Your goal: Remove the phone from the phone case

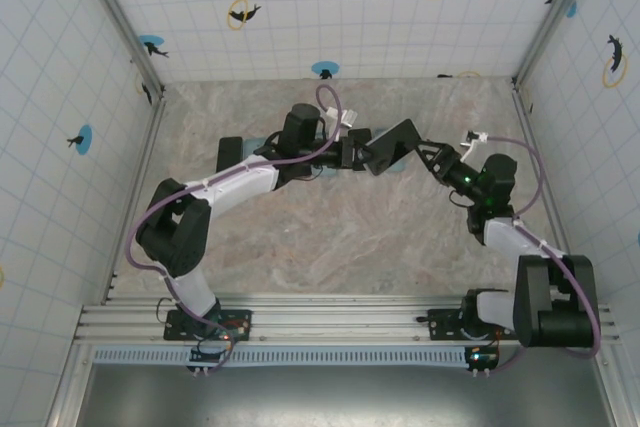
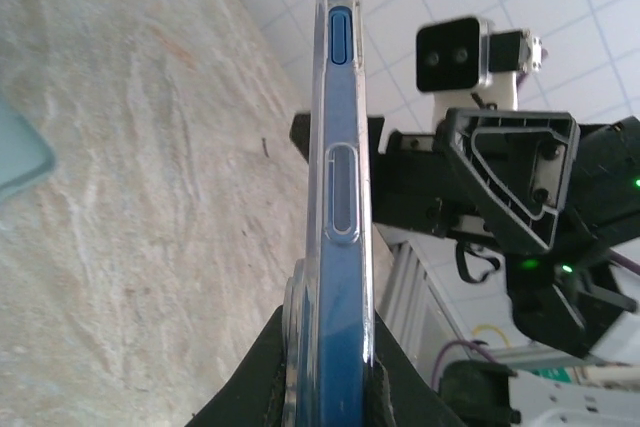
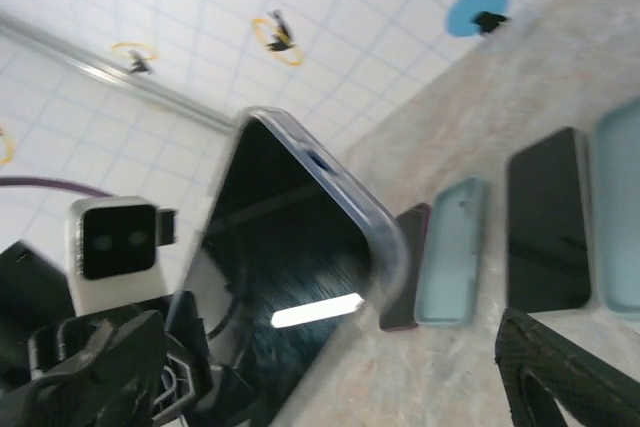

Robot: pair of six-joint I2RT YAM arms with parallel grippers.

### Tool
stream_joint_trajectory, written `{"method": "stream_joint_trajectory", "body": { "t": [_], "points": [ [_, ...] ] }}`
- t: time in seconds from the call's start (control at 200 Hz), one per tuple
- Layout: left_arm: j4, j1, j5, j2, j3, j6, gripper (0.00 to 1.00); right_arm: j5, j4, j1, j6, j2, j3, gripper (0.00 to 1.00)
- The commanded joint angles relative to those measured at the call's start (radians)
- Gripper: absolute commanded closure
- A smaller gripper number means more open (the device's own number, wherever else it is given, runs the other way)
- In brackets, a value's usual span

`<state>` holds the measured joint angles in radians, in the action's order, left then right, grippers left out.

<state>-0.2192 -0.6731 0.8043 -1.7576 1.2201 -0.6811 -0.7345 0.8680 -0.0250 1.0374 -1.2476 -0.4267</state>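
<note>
A blue phone (image 2: pixel 340 247) in a clear case (image 2: pixel 362 197) is held up above the table, edge-on in the left wrist view. My left gripper (image 2: pixel 330 372) is shut on its lower end, one pad on each face. From above, the phone (image 1: pixel 392 144) hangs tilted between the two arms, with the left gripper (image 1: pixel 352 154) at its left end. My right gripper (image 1: pixel 430 159) stands open around the phone's right end, closing on it. In the right wrist view the phone's dark screen (image 3: pixel 280 287) faces me and one right finger (image 3: pixel 560 377) shows at the lower right.
Several phones and cases lie flat on the marble table: a maroon phone (image 3: pixel 405 267), a teal case (image 3: pixel 450 252), a black phone (image 3: pixel 548 222) and another teal case (image 3: pixel 617 217). From above they sit behind the left arm (image 1: pixel 235 152). Tiled walls enclose the table.
</note>
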Motion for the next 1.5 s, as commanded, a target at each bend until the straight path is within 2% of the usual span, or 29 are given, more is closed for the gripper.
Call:
{"method": "stream_joint_trajectory", "body": {
  "t": [0.0, 0.1, 0.235, 0.34, 0.475, 0.856, 1.021, 1.136, 1.186, 1.216, 1.356, 1.496],
  "points": [
    [-0.069, 0.006, 0.095, 0.040, -0.008, -0.021, 1.00, -0.085, 0.349, -0.005, 0.185, -0.045, 0.027, 0.25],
    [-0.165, 0.006, 0.154, 0.043, -0.023, -0.102, 1.00, -0.092, 0.413, -0.016, 0.225, -0.067, 0.031, 0.37],
    [-0.189, 0.007, 0.187, 0.046, -0.030, -0.138, 1.00, -0.090, 0.440, -0.030, 0.246, -0.083, 0.023, 0.46],
    [-0.298, 0.007, 0.229, 0.049, -0.058, -0.226, 1.00, -0.090, 0.473, -0.038, 0.267, -0.103, 0.018, 0.52],
    [-0.272, 0.009, 0.234, 0.049, -0.054, -0.222, 1.00, -0.085, 0.582, -0.044, 0.350, -0.138, 0.013, 0.63],
    [-0.327, 0.018, 0.271, 0.046, -0.066, -0.266, 0.98, -0.067, 0.701, -0.050, 0.427, -0.187, 0.008, 0.84],
    [-0.376, 0.034, 0.255, 0.047, -0.087, -0.312, 0.96, -0.069, 0.710, -0.055, 0.434, -0.191, 0.006, 0.90],
    [-0.408, 0.036, 0.204, 0.044, -0.094, -0.348, 0.87, -0.036, 0.706, -0.058, 0.429, -0.183, 0.012, 0.95],
    [-0.416, 0.037, 0.156, 0.041, -0.099, -0.369, 0.71, -0.006, 0.695, -0.060, 0.420, -0.174, 0.015, 0.97],
    [-0.426, 0.036, 0.125, 0.039, -0.105, -0.388, 0.66, 0.018, 0.684, -0.065, 0.410, -0.168, 0.017, 0.98],
    [-0.543, 0.023, -0.064, 0.047, -0.168, -0.494, 0.54, 0.155, 0.602, -0.104, 0.340, -0.122, 0.025, 1.00],
    [-0.601, -0.030, -0.289, 0.079, -0.223, -0.533, 0.49, 0.390, 0.567, -0.158, 0.322, -0.085, 0.062, 1.00]
  ]
}}
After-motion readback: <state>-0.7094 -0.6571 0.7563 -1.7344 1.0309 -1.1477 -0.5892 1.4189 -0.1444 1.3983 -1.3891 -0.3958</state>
